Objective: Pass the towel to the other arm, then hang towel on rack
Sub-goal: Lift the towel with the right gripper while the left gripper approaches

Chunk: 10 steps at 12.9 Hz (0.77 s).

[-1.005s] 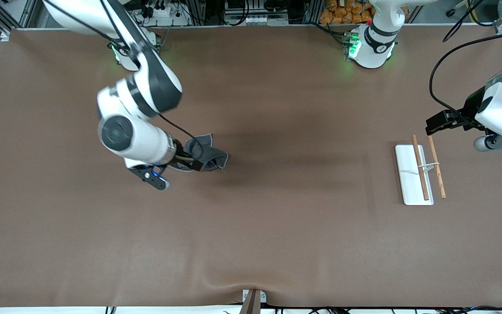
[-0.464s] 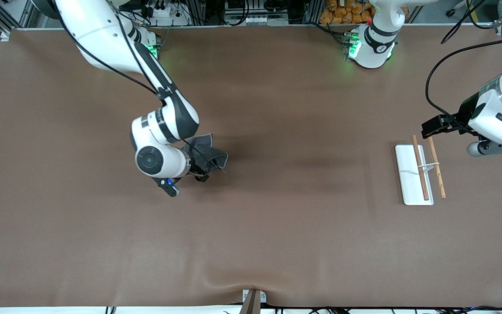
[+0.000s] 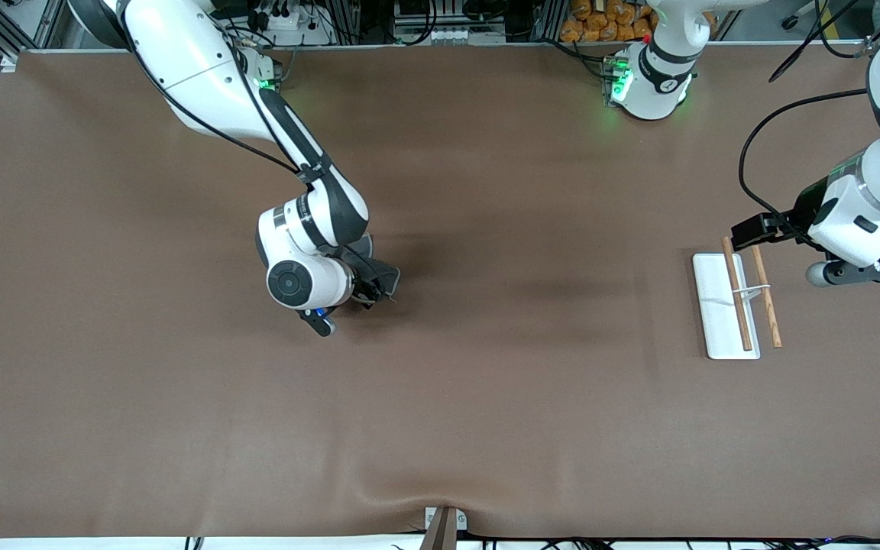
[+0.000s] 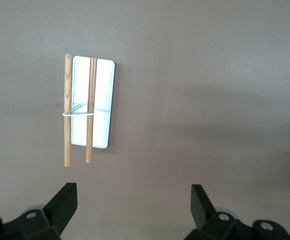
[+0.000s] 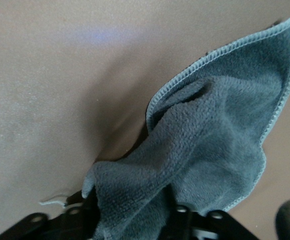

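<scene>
Towel (image 3: 373,273): crumpled on the tabletop (image 3: 486,397), toward the right arm's end
Right claw (image 3: 363,294): down at the towel, cloth bunched between its fingers; grip cannot be confirmed
Left claw (image 4: 134,202): spread wide, holding nothing, waiting over the rack (image 3: 724,309)
Advice: pinch 1 thick fold, lift straight, leave a free edge for the handover
</scene>
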Each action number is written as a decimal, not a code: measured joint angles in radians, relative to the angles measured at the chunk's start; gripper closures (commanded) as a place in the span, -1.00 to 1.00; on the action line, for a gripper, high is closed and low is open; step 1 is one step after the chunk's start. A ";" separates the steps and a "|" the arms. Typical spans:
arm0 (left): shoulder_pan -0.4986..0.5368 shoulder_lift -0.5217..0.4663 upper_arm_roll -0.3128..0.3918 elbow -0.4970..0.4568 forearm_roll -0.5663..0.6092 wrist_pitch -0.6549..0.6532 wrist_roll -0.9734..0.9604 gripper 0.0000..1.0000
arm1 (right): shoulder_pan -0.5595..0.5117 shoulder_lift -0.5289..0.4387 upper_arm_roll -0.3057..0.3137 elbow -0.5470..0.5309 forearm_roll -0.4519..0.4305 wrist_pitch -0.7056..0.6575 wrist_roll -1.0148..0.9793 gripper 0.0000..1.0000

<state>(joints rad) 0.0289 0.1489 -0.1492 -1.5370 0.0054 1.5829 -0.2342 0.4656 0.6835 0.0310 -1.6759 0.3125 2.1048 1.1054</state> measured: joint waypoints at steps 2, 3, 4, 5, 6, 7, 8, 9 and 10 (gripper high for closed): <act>0.000 0.000 0.000 0.000 0.000 0.000 0.000 -1.00 | -0.007 -0.003 -0.005 0.003 0.012 -0.003 0.003 1.00; 0.000 0.000 0.000 0.000 0.000 0.000 0.000 -1.00 | -0.019 -0.009 -0.007 0.010 0.021 -0.019 0.005 1.00; 0.000 0.000 0.000 0.000 0.000 0.000 0.000 -1.00 | -0.036 -0.022 -0.007 0.026 0.039 -0.056 0.006 1.00; 0.000 0.000 0.000 0.000 0.000 0.000 0.000 -1.00 | -0.054 -0.038 -0.008 0.057 0.076 -0.113 0.008 1.00; 0.000 0.000 -0.001 0.000 0.000 0.000 0.000 -1.00 | -0.069 -0.056 -0.008 0.105 0.127 -0.184 0.019 1.00; 0.000 0.000 -0.002 0.000 0.000 0.000 0.000 -1.00 | -0.078 -0.072 -0.008 0.162 0.168 -0.246 0.046 1.00; -0.001 0.000 -0.004 0.001 0.000 0.000 0.000 -1.00 | -0.080 -0.084 -0.008 0.219 0.197 -0.285 0.091 1.00; -0.001 0.000 -0.007 0.003 0.000 0.000 0.000 -1.00 | -0.078 -0.093 -0.004 0.270 0.219 -0.304 0.151 1.00; 0.000 0.000 -0.011 0.004 0.000 0.000 0.000 -1.00 | -0.071 -0.099 0.004 0.314 0.240 -0.310 0.220 1.00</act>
<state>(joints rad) 0.0284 0.1488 -0.1602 -1.5327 0.0054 1.5830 -0.2342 0.3941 0.5849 0.0350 -1.3624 0.5522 1.7952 1.3259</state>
